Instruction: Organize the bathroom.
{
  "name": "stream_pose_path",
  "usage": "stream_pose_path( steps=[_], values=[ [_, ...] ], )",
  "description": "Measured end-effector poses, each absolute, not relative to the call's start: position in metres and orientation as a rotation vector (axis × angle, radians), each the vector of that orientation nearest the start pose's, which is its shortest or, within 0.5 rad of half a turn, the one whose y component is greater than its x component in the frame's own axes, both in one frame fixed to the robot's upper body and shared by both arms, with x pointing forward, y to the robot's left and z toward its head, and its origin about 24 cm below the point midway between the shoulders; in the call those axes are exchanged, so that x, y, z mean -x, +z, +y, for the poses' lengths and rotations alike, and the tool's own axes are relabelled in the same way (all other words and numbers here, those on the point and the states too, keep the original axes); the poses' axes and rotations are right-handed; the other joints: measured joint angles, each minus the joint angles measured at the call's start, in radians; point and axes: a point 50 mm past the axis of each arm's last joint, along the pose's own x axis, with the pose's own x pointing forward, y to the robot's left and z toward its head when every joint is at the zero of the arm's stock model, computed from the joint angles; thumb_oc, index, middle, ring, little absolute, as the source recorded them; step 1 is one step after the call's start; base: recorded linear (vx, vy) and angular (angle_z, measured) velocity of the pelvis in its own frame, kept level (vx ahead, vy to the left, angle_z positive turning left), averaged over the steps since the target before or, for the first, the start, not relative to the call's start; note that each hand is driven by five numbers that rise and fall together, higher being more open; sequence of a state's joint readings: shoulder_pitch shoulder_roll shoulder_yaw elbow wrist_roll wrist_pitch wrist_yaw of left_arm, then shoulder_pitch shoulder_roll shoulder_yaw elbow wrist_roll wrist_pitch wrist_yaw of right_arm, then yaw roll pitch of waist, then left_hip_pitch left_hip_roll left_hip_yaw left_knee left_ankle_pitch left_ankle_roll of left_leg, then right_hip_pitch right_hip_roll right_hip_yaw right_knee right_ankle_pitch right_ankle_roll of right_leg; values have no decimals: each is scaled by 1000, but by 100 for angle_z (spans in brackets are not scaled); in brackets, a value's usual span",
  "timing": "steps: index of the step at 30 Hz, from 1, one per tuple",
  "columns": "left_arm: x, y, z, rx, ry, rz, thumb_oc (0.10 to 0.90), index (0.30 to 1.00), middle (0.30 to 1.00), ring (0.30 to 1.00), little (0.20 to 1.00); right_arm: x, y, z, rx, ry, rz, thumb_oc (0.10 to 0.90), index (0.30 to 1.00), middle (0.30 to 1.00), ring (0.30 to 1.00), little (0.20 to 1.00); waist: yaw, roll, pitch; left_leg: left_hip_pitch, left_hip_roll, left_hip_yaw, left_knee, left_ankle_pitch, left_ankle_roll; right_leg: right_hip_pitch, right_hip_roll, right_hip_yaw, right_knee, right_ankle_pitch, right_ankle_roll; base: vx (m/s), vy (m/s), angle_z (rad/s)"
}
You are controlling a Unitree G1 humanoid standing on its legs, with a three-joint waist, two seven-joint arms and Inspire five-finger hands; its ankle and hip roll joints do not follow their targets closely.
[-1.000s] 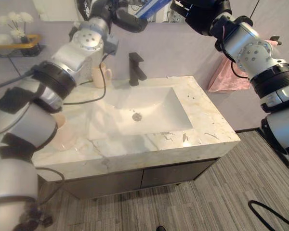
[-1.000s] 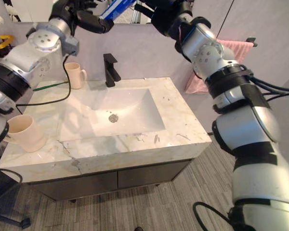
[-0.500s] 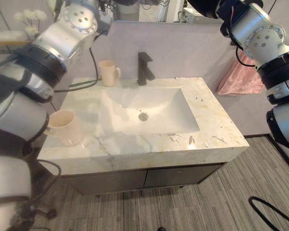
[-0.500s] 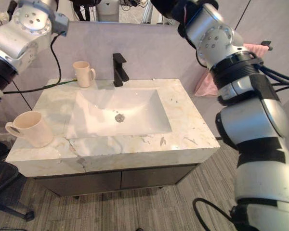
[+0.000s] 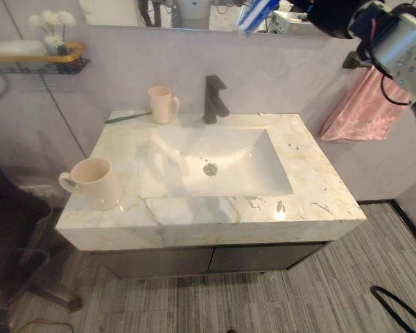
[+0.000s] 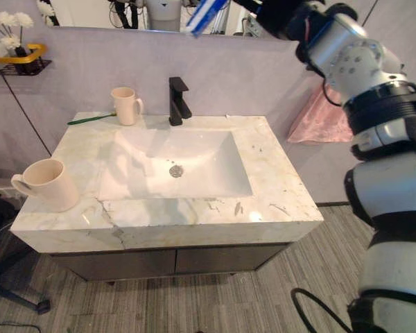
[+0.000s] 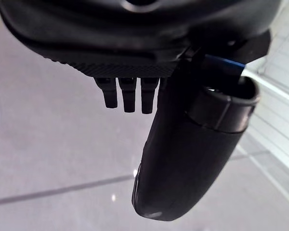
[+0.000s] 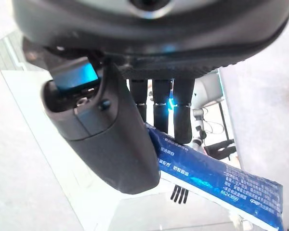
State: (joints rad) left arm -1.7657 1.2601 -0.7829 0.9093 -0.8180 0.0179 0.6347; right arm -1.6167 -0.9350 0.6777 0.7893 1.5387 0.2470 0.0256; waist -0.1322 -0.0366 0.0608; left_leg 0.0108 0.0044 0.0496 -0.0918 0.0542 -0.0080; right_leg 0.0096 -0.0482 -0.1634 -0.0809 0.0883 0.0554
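Pink towel (image 5: 352, 107) hangs beside the vanity (right).

Small illegible print on the blue tube (image 8: 216, 178).

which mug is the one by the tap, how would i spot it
Start at the marble counter and find the black tap behind the sink. The mug stands just left of it, against the wall; it looks smaller than the front-corner mug, with a green toothbrush beside it.
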Motion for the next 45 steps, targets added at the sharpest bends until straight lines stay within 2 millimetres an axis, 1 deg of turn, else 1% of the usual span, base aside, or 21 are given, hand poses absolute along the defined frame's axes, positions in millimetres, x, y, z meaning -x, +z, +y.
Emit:
stream_pose_path(
  steps=[3,7,10,12,16,17,18,19,20,22,23,27,30,35,36,37,38,39,40,42,45],
  values=[
    [-243,479,377,-163,1091,-798,800,900,900,900,900,-365,414,-218,-335,263,-364,400,300,300,300,300,13,0,0,7,0,-7,0,0,-1,10,0,0,0,0,0,-5,-8,7],
    [-233,479,386,-161,1123,-805,800,900,900,900,900,-363,413,-214,-336,286,-368,400,300,300,300,300,25,-2,-2,10,-6,-17,0,2,-4,17,-1,-1,0,-8,4,-21,-8,7],
    [-226,476,394,-128,1124,-807,800,900,900,900,900,-365,398,-212,-343,315,-346,400,300,300,300,300,30,-7,-5,12,-8,-26,-1,4,-7,24,-1,-2,0,-10,4,-22,-8,6],
    [-227,466,402,-124,1118,-776,800,900,900,900,900,-367,387,-213,-315,300,-326,400,300,300,300,300,37,-7,-8,12,-8,-31,-1,4,-13,25,-1,-4,0,-10,3,-46,-15,6],
    [-242,414,428,-147,1105,-567,800,900,900,900,900,-370,355,-223,-340,268,-269,400,300,300,300,300,51,-8,-21,-1,-6,-43,-1,10,-15,25,2,-20,0,-12,0,-52,-13,12],
    [-244,390,439,-138,1097,-497,800,900,900,900,900,-368,348,-227,-334,255,-268,400,300,300,300,300,48,-7,-21,-3,-6,-51,-1,11,-17,23,2,-27,0,-13,1,-32,-10,17],
    [-245,377,444,-131,1098,-454,800,900,900,900,900,-367,344,-229,-342,248,-265,400,300,300,300,300,53,-8,-22,-5,-5,-52,-1,14,-14,22,3,-27,0,-13,1,-55,-12,13],
    [-249,348,453,-105,1108,-355,800,900,900,900,900,-367,336,-235,-349,228,-254,400,300,300,300,300,58,-9,-22,-5,-5,-56,0,16,-14,22,4,-29,0,-15,1,-69,-8,6],
    [-250,331,457,-80,1108,-313,800,900,900,900,900,-366,332,-239,-337,208,-250,400,300,300,300,300,66,-10,-22,-11,-5,-59,-1,15,-14,22,5,-30,0,-15,1,-56,-8,12],
    [-245,268,471,21,1111,-175,800,900,900,900,900,-359,323,-249,-317,161,-255,400,300,300,300,300,74,-9,-22,-15,-10,-71,0,16,-14,22,5,-37,0,-23,4,-45,-6,16],
    [-242,261,470,-20,1107,-207,800,900,900,900,900,-358,320,-252,-315,145,-251,400,300,300,300,300,75,-10,-22,-16,-10,-78,0,16,-14,22,6,-39,0,-27,1,-39,-3,22],
    [-230,239,470,99,1078,-272,800,900,900,900,900,-357,317,-252,-302,103,-244,400,300,300,300,300,93,11,-19,-17,-8,-92,0,19,-18,29,10,-51,0,-32,3,-35,-9,13],
    [-223,202,462,175,1070,-325,800,900,900,900,900,-353,319,-251,-282,97,-264,400,300,300,300,300,99,32,-19,-14,-8,-105,-1,18,-19,42,11,-52,0,-38,7,-47,-28,11],
    [-234,175,448,125,1053,-259,800,900,900,900,900,-353,320,-251,-286,57,-266,400,300,300,300,300,107,57,-27,6,-7,-121,-1,15,-23,71,13,-53,0,-52,19,-6,-26,12],
    [-237,162,445,141,1064,-214,800,900,900,900,900,-353,320,-252,-289,39,-267,400,300,300,300,300,113,58,-27,7,-6,-123,-1,16,-24,73,14,-53,0,-54,21,-35,-27,5],
    [-236,136,442,140,1098,-152,800,900,900,900,900,-354,320,-252,-285,30,-263,400,300,300,300,300,114,66,-31,9,-5,-125,-2,15,-25,76,15,-53,-1,-56,24,24,-23,3],
    [-233,125,436,94,1119,-158,800,900,900,900,900,-354,319,-253,-283,16,-259,400,300,300,300,300,118,70,-34,11,-5,-125,-1,17,-25,78,16,-53,0,-56,24,0,0,0],
    [-234,126,435,70,1114,-163,800,900,900,900,900,-354,318,-257,-278,3,-255,400,300,300,300,300,123,72,-35,12,-2,-127,-2,17,-26,79,18,-53,-1,-56,24,0,0,0],
    [-235,112,432,53,1115,-83,800,900,900,900,900,-355,316,-259,-277,-11,-247,400,300,300,300,300,130,71,-34,12,3,-126,-2,19,-29,79,23,-53,-1,-56,24,0,0,0],
    [-229,104,432,-9,1127,-88,800,900,900,900,900,-356,313,-261,-273,-17,-235,400,300,300,300,300,128,70,-34,11,9,-126,-2,20,-31,78,29,-53,-1,-60,30,0,0,0],
    [-228,103,432,-58,1112,-71,800,900,900,900,900,-358,309,-261,-266,-26,-219,400,300,300,300,300,127,71,-34,10,14,-124,-2,20,-32,77,33,-51,-1,-60,31,-18,7,-1]
  ],
)
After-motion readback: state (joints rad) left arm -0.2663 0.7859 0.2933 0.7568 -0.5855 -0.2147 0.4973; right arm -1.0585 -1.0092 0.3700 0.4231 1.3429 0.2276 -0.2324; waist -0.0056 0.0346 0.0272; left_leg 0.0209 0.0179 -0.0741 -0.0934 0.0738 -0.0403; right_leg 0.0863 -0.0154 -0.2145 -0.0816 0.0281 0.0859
